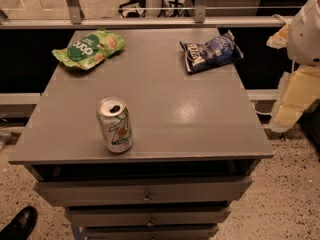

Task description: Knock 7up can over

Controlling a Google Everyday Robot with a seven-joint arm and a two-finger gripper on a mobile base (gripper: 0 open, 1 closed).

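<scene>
Claw point(292, 101) beyond the right edge of the counter point(200, 109), spread. Reach left to 7up can point(115, 126), upright at near left; strike high by the rim to tip, not slide.

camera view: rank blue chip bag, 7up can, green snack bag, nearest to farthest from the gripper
The gripper hangs off the table's right edge.
1. blue chip bag, back right.
2. 7up can, front left, upright.
3. green snack bag, back left corner.
</scene>
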